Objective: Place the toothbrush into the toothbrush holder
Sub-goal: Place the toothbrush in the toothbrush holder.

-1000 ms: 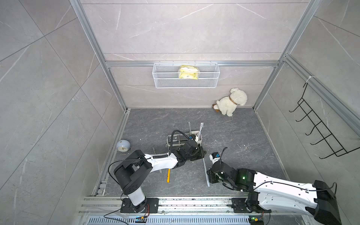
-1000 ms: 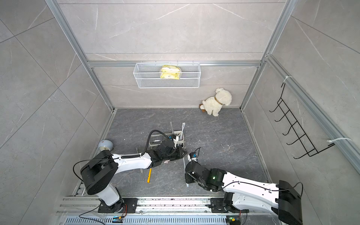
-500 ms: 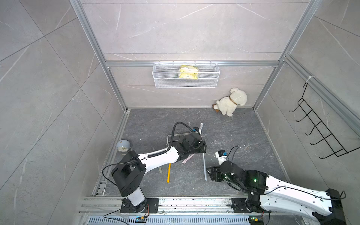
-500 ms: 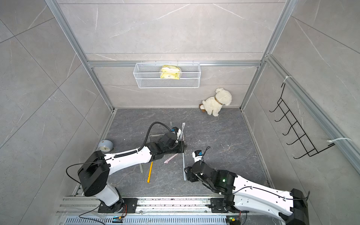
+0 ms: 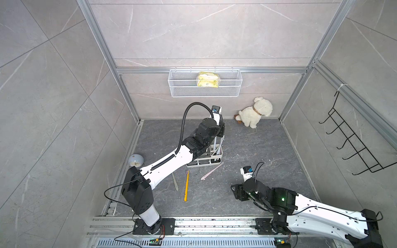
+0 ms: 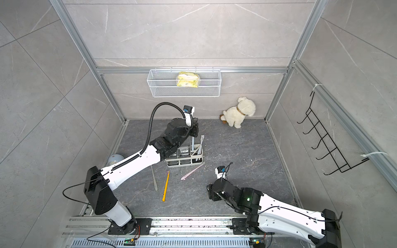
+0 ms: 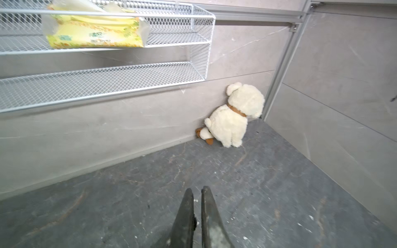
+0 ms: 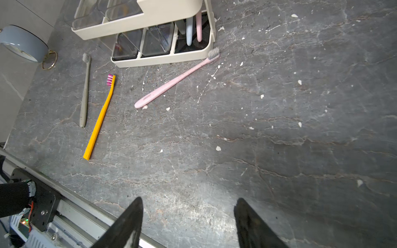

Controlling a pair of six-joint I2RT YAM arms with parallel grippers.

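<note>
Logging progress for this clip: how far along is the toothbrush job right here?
Done: at least two brushes stand in the toothbrush holder. In hand: a light blue toothbrush; the left claw is shut on it near the holder, the right claw open and empty. Left: pink toothbrush, yellow toothbrush and grey toothbrush lie on the floor.

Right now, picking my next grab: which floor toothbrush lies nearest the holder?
The pink toothbrush: its head is at the holder's corner; grey and orange lie farther off.

White toothbrush holder, toothbrushes standing tilted in its end compartment
</note>
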